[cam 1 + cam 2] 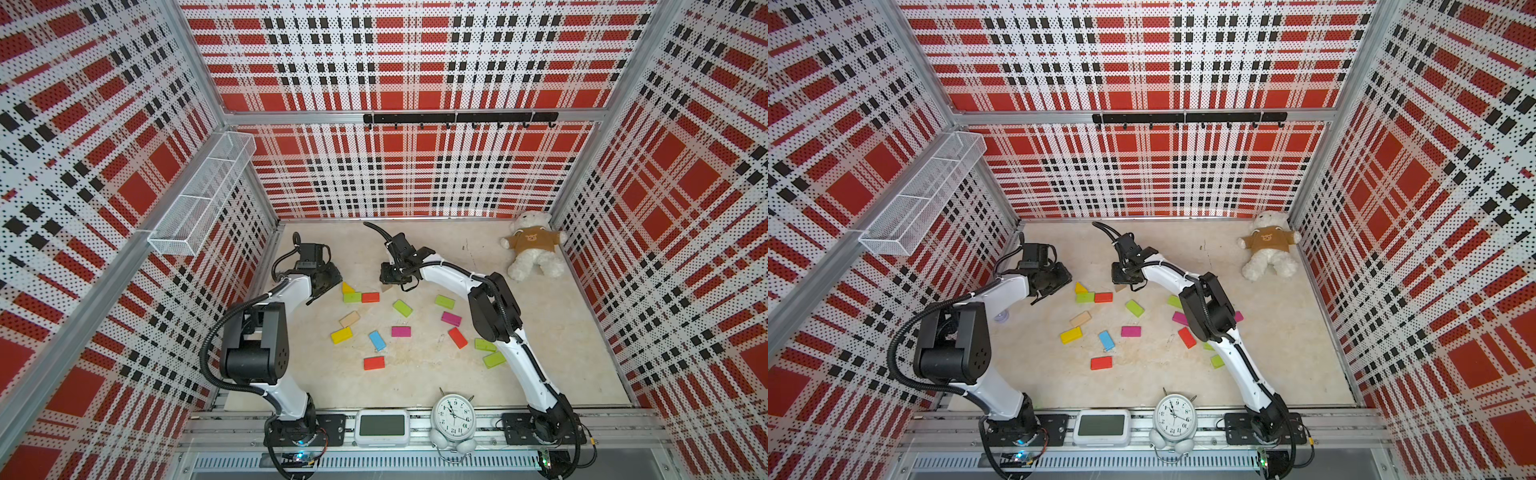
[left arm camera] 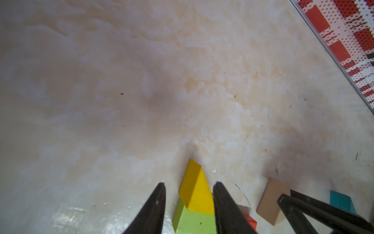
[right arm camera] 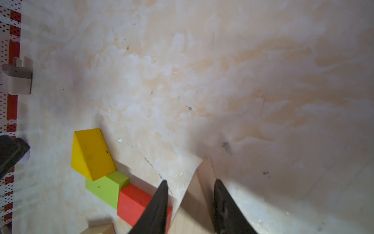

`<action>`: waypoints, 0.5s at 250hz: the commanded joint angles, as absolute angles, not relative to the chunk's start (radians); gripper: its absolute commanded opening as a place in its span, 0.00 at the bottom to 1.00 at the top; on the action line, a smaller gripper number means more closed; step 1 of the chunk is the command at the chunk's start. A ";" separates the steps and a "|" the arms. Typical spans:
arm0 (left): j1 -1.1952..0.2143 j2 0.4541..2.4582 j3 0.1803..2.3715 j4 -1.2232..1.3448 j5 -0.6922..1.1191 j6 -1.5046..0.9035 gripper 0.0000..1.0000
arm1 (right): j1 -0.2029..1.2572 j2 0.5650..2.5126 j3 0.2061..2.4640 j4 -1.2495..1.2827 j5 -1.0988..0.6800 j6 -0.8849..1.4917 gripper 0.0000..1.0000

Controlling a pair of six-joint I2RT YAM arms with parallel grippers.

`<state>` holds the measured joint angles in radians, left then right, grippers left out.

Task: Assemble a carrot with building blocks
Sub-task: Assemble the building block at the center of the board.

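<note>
Tan block (image 3: 194,202) is sitting between the right gripper's (image 3: 191,181) jaws, grip impossible to tell, while the left gripper's (image 2: 189,183) released jaws are straddling the yellow triangle (image 2: 196,190).

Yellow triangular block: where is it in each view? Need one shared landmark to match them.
Top view: yellow triangular block at the far-left corner of the block scatter.
Top view: same place.
Left wrist: block framed by the left pincer.
Right wrist: block toward the plaid wall.
Landmark: lime green block touching it, in all four.
</note>
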<state>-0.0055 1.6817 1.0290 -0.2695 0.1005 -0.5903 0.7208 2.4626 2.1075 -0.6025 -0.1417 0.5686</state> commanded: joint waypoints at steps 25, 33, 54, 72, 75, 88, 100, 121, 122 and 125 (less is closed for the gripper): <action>0.005 1.654 1.014 -0.262 0.109 -0.577 0.43 | 0.730 2.516 2.163 -0.594 -0.157 0.587 0.39; 0.005 1.652 1.014 -0.263 0.112 -0.576 0.43 | 0.730 2.516 2.165 -0.593 -0.157 0.587 0.39; 0.004 1.648 1.015 -0.263 0.117 -0.569 0.43 | 0.728 2.510 2.165 -0.580 -0.163 0.582 0.41; 0.000 1.637 1.018 -0.262 0.117 -0.560 0.43 | 0.729 2.485 2.146 -0.550 -0.169 0.572 0.44; -0.001 1.636 1.018 -0.263 0.117 -0.559 0.43 | 0.728 2.478 2.139 -0.543 -0.169 0.571 0.45; -0.008 1.628 1.022 -0.265 0.118 -0.551 0.42 | 0.727 2.441 2.100 -0.499 -0.174 0.568 0.48; -0.015 1.620 1.023 -0.271 0.114 -0.545 0.42 | 0.726 2.404 2.059 -0.456 -0.179 0.564 0.50; -0.027 1.610 1.029 -0.278 0.107 -0.539 0.42 | 0.724 2.346 2.010 -0.414 -0.183 0.555 0.52; -0.028 1.611 1.029 -0.279 0.107 -0.538 0.42 | 0.724 2.343 2.008 -0.413 -0.183 0.556 0.52; -0.030 1.607 1.029 -0.280 0.104 -0.538 0.42 | 0.723 2.336 2.002 -0.409 -0.182 0.555 0.53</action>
